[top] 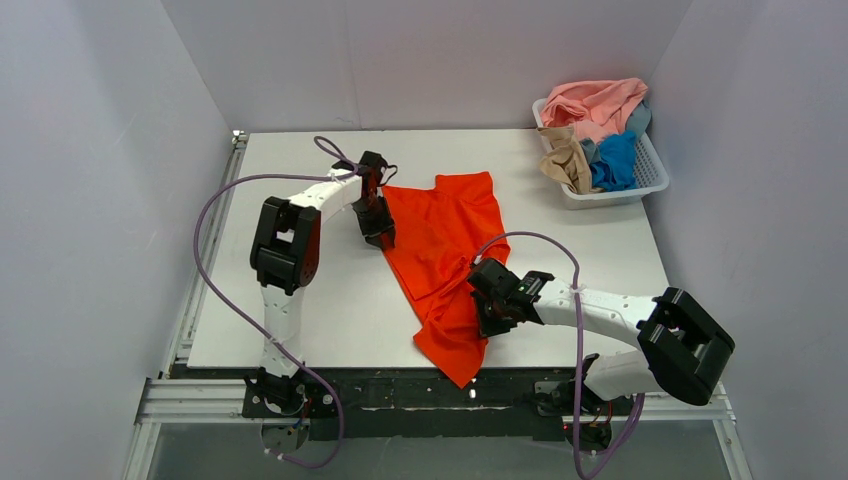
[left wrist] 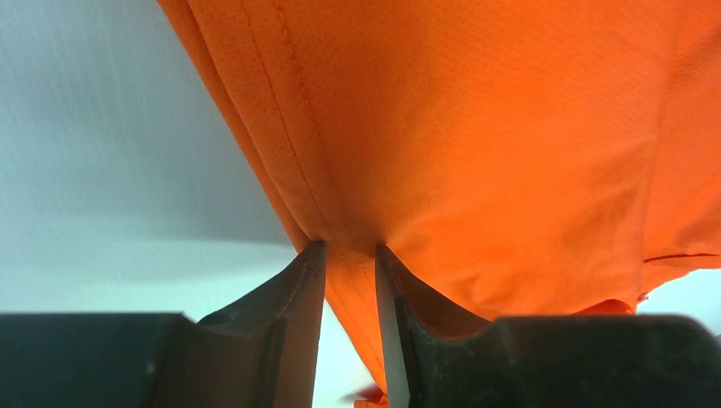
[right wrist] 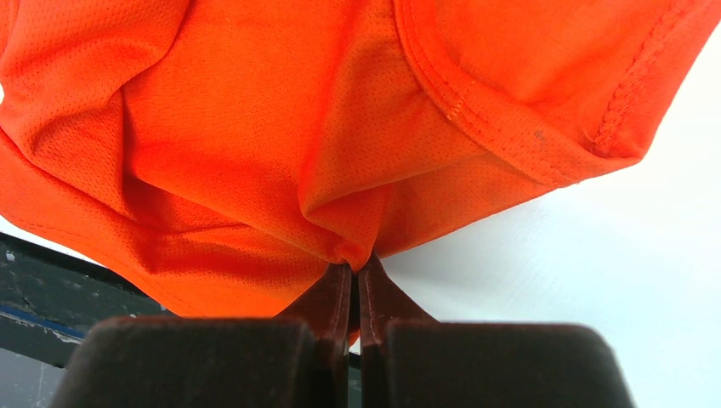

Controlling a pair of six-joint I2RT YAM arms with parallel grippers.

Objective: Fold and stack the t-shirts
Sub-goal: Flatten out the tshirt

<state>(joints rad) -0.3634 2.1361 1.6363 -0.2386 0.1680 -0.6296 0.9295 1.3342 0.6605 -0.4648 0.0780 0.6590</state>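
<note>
**Top external view: orange shirt pinched by the right gripper, left of the basket**

The orange shirt (top: 440, 240) lies rumpled on the table (top: 300, 310), to the left of the basket (top: 622, 197) and nearer the arm bases than it. It runs in a long slant. Its far end is about level with the basket's near wall, and its near end trails away from the basket to the table's front edge, where a corner hangs over the dark rail.

The left gripper (top: 383, 238) sits at the shirt's edge on the side away from the basket. In the left wrist view its fingers (left wrist: 298, 289) stand a narrow gap apart, with the stitched hem of the orange shirt (left wrist: 476, 127) running down between them, so the left gripper (left wrist: 350, 251) is not closed on the cloth there.

The right gripper (top: 490, 312) is on the lower part of the shirt, on the side facing the basket but well short of it. In the right wrist view its fingers (right wrist: 332, 293) are pressed together on a small pucker of the orange shirt (right wrist: 255, 153), and folds fan out from the right gripper (right wrist: 354, 268).

In the basket lie a pink shirt (top: 600, 105) at the far end, a tan shirt (top: 565, 160) draped over the wall facing the orange shirt, and a blue shirt (top: 615, 160) beside it.
</note>
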